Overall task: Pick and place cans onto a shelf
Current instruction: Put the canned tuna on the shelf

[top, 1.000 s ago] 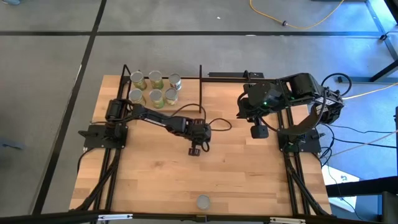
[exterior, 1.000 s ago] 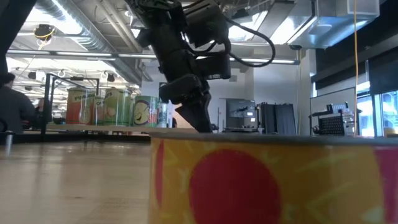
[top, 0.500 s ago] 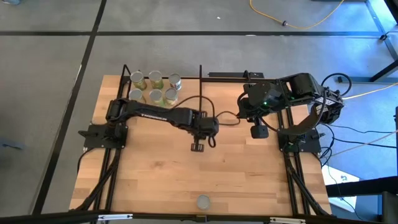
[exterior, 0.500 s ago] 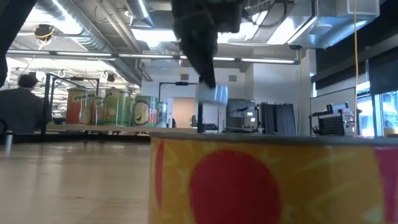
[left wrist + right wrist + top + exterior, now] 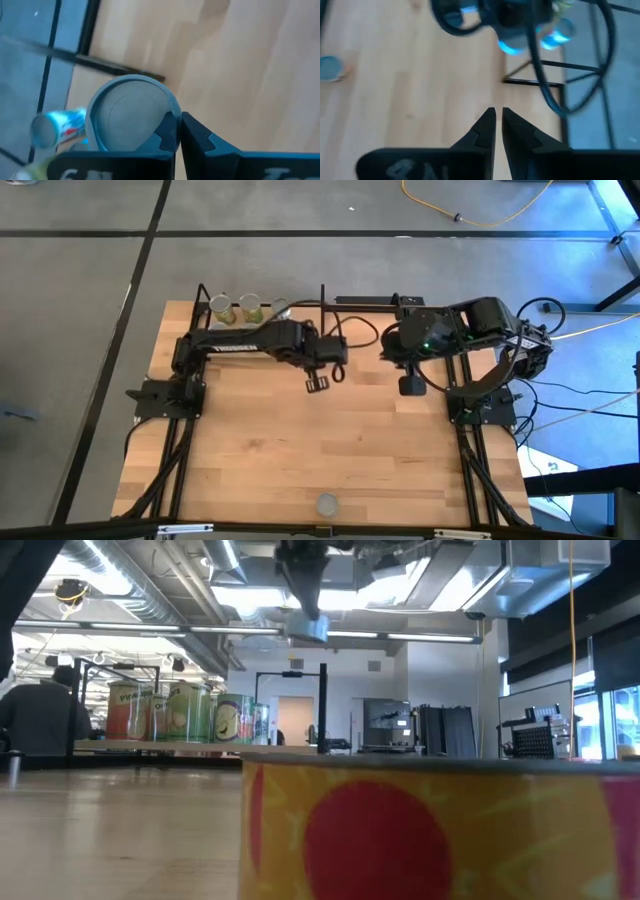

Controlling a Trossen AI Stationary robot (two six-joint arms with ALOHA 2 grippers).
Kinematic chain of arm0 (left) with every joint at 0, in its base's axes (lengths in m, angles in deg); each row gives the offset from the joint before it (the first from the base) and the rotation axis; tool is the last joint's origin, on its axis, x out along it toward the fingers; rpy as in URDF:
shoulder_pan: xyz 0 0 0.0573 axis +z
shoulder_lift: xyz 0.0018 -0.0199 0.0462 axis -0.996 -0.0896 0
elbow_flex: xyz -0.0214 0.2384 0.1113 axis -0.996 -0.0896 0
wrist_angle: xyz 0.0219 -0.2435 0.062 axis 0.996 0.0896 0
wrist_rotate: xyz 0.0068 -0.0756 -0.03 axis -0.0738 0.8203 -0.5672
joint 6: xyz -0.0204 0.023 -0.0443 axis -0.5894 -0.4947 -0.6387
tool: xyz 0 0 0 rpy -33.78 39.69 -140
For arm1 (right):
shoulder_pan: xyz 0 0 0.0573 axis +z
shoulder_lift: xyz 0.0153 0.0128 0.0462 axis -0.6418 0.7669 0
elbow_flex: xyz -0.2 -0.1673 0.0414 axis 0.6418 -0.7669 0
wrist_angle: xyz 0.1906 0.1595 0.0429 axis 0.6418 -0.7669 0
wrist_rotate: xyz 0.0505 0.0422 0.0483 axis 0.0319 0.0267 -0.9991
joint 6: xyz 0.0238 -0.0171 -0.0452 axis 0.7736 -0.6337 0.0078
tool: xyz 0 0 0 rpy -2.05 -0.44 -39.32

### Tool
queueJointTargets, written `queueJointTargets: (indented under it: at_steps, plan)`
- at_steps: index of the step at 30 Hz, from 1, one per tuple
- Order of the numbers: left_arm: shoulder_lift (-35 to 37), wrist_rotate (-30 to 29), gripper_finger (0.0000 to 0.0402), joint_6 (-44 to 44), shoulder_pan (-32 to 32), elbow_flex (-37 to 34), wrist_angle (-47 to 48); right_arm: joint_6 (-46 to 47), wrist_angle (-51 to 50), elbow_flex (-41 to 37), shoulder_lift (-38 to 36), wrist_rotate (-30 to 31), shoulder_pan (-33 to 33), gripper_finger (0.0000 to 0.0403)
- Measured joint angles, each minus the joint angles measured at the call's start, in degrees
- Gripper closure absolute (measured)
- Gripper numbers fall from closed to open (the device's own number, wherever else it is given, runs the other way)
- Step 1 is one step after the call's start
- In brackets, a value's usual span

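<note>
Several cans [image 5: 220, 307] stand on the shelf [image 5: 322, 320] at the table's far left. The high view shows the back row; my left arm covers the front row. In the low view they stand upright on the board [image 5: 180, 712]. One more can [image 5: 327, 504] stands alone by the near edge and fills the low view's foreground [image 5: 440, 830]. My left gripper [image 5: 318, 383] is shut on the rim of a can, raised just right of the shelf. The held can's grey top [image 5: 130, 112] shows beyond its fingers. My right gripper [image 5: 408, 385] is shut and empty at the far right.
The shelf's thin black posts [image 5: 322, 705] rise beside my left gripper. Cables loop off my left arm's wrist [image 5: 350, 340]. Bare wooden tabletop [image 5: 330, 450] lies between the grippers and the lone can. A person [image 5: 40, 715] is in the room beyond the table's left.
My left gripper has risen well above the table and gone toward the far edge, staying shut. Its arm has swung back over the shelf's front row of cans. The held can has risen with the gripper; the other cans have not moved.
</note>
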Motion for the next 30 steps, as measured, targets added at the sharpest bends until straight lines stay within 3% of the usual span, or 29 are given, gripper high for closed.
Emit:
queueJointTargets:
  at_steps: [6,13,18,22,30]
  plan:
    - [0.0,-0.8,0.04,-3.6,2.1,5.5,6.8,2.1,0.0,0.0,-0.2,6.6,0.0,0.0368]
    - [0.1,1.6,0.04,-1.4,9.4,6.4,6.7,3.4,0.0,0.0,-0.2,12.5,0.0,0.0368]
    - [0.1,4.1,0.04,0.9,17.1,6.4,4.4,3.3,0.2,0.0,-0.2,12.8,0.0,0.0368]
    - [0.1,9.7,0.04,2.2,23.7,6.0,0.0,3.1,0.2,0.0,-0.2,12.8,0.0,0.0368]
    - [0.1,15.4,0.04,3.6,30.1,-1.0,-8.9,3.2,0.2,0.0,-0.2,12.8,0.0,0.0368]
